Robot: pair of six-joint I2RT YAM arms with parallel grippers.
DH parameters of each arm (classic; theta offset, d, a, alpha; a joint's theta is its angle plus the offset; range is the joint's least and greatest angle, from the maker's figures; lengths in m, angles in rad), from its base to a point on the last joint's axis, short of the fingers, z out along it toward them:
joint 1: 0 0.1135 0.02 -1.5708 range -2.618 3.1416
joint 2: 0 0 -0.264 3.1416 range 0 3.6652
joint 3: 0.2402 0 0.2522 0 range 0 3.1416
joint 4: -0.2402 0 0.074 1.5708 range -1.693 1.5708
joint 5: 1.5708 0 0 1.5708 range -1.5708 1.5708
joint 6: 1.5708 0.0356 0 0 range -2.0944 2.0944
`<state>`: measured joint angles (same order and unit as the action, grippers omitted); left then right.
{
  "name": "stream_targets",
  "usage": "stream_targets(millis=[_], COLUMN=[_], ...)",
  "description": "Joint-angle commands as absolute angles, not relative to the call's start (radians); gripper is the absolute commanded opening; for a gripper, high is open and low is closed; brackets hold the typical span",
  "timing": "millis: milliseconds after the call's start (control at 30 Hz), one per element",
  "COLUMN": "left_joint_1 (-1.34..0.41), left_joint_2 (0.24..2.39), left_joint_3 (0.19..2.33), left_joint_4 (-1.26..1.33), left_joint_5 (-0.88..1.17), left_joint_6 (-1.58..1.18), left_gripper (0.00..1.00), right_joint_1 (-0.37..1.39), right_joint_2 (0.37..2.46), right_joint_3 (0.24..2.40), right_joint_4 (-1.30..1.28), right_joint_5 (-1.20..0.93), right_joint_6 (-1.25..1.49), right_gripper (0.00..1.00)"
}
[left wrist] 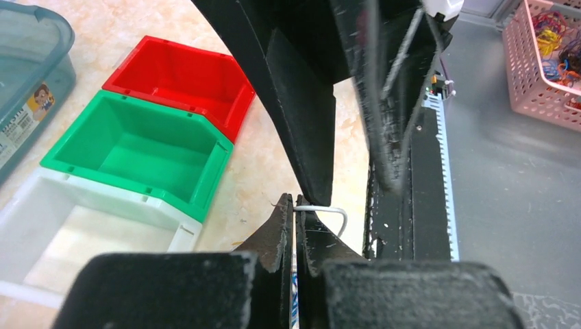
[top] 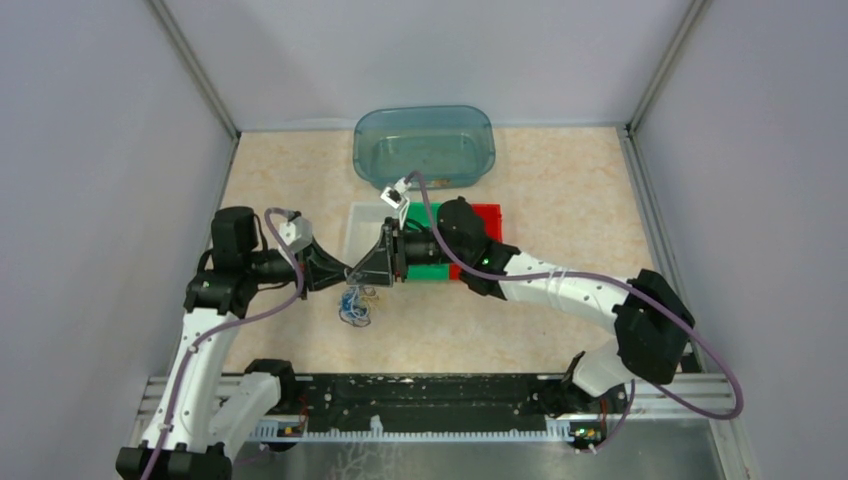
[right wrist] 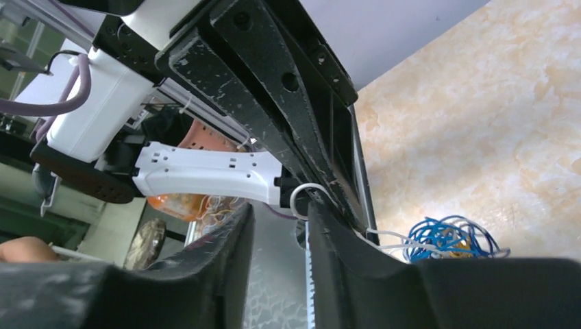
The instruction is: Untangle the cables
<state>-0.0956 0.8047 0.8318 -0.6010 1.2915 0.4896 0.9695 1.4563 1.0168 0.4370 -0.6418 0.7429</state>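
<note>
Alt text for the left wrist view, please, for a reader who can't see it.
The left gripper, jaws shut, pinches a thin white cable whose loop pokes out beside them, with the right gripper close beyond it, jaws apart. On the table to the left sit a red bin, a green bin and a white bin.

White plastic bin, green plastic bin and red plastic bin touch in a row on the beige marbled bench; translucent teal tub behind.
</note>
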Motion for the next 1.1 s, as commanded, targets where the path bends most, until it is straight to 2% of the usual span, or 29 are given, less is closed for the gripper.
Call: stream_targets(millis=[0,67,167,367,500,867,1067], left_joint_1=[-0.101,-0.102,-0.101,-0.101,-0.102,-0.104,-0.103], left_joint_2=[0.788,0.784,0.776,0.756,0.749,0.753,0.761], left_joint_3=[0.872,0.888,0.913,0.951,0.954,0.978,1.012], left_joint_4=[-0.584,-0.577,-0.569,-0.511,-0.465,-0.436,-0.407], left_joint_5=[1.304,1.309,1.317,1.349,1.353,1.35,1.329], left_joint_6=[0.486,0.462,0.432,0.32,0.252,0.196,0.173], left_gripper=[0.0,0.0,0.0,0.0,0.0,0.0,0.0], right_joint_1=[0.969,0.957,0.943,0.945,1.013,1.131,1.146], right_joint_2=[1.387,1.351,1.298,1.257,1.273,1.448,1.543], right_joint_3=[1.009,0.969,0.884,0.74,0.757,0.9,0.927], right_joint_4=[0.47,0.462,0.458,0.557,0.649,0.703,0.713], right_joint_5=[-0.566,-0.53,-0.477,-0.424,-0.399,-0.275,-0.276], right_joint_6=[0.708,0.69,0.655,0.56,0.456,0.266,0.293], right_gripper=[0.44,0.53,0.61,0.67,0.7,0.69,0.62])
